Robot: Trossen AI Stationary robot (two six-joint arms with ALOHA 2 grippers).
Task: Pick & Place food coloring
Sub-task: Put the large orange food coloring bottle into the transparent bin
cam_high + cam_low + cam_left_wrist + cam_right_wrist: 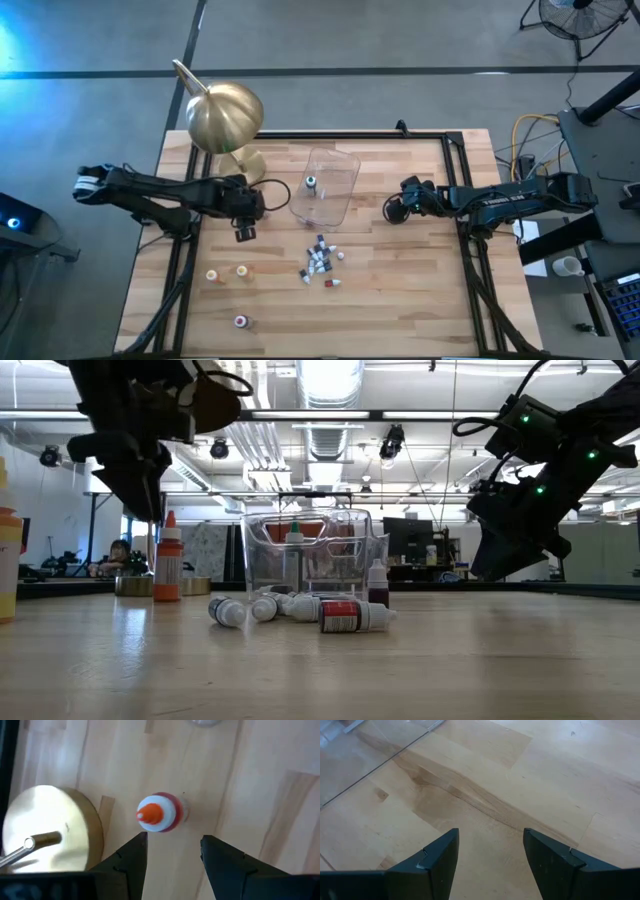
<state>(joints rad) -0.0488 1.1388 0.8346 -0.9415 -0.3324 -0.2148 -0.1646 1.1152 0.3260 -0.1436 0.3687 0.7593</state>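
Observation:
Several tiny food coloring bottles lie on their sides in a cluster (320, 260) on the table's middle (350, 615). Three more stand upright near the left front (241, 270). One green-capped bottle (311, 182) stands inside the clear tub (340, 175). My left gripper (245, 230) is open and points down above an upright orange-capped bottle (160, 813) (168, 565). Its fingers (131, 862) touch nothing. My right gripper (392, 210) is open (490, 845), empty, and hovers over bare wood right of the tub.
A brass dome lamp (225, 115) stands at the far left, and its round base (50, 827) is close beside the orange-capped bottle. A yellow bottle (8, 560) shows at the low view's left edge. Bare wood lies along the near edge and the right side.

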